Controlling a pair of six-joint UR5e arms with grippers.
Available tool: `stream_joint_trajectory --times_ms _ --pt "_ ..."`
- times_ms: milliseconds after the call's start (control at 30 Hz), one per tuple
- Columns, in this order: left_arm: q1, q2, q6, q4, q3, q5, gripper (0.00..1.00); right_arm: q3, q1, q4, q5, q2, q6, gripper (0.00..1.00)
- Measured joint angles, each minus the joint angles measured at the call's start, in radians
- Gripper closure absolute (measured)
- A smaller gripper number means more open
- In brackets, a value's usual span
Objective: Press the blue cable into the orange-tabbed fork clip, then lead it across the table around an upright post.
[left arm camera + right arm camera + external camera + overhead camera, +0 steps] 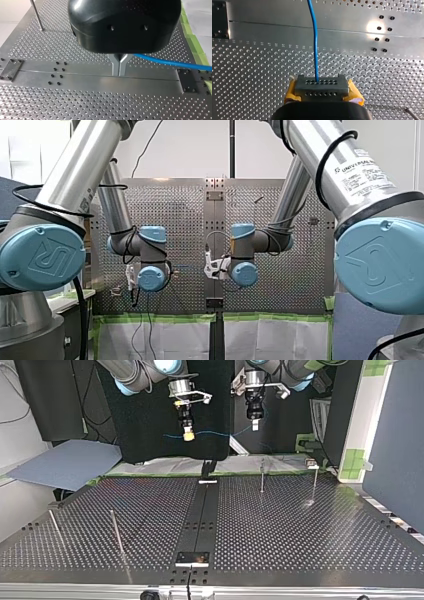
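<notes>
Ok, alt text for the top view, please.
A blue cable is strung between my right gripper, at the view's left, and my left gripper, at its right, both hanging above the perforated table. Thin upright posts stand on it.

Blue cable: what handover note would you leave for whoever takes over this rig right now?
My left gripper: shut on the blue cable.
My right gripper: shut on it too.
The cable hangs between them in the air, clear of the perforated table.
Done: cable picked up.
Left: pressing it into the fork clip, which I cannot make out in any view, then leading it around an upright post.
</notes>
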Motion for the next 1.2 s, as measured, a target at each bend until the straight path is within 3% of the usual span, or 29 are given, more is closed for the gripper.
stream_joint_trajectory --times_ms 167,367,533,733,967,1200 --pt "0.009 0.009 -0.001 -0.009 -0.010 0.009 1.00 0.007 0.007 0.007 0.006 -0.007 0.007 1.00" --pt "0.019 0.054 -0.001 -0.054 -0.044 0.054 1.00 0.054 0.054 0.054 0.013 -0.054 0.050 1.00" --pt "0.020 0.094 -0.002 -0.094 -0.050 0.082 1.00 0.083 0.083 0.097 0.014 -0.075 0.062 1.00" --pt "0.020 0.129 -0.002 -0.145 -0.050 0.087 1.00 0.087 0.087 0.142 0.014 -0.078 0.063 1.00" --pt "0.022 0.136 -0.002 -0.180 -0.052 0.090 1.00 0.087 0.087 0.150 0.014 -0.079 0.063 1.00" --pt "0.026 0.184 -0.017 -0.187 -0.049 0.082 1.00 0.066 0.073 0.180 0.042 -0.124 0.095 1.00"
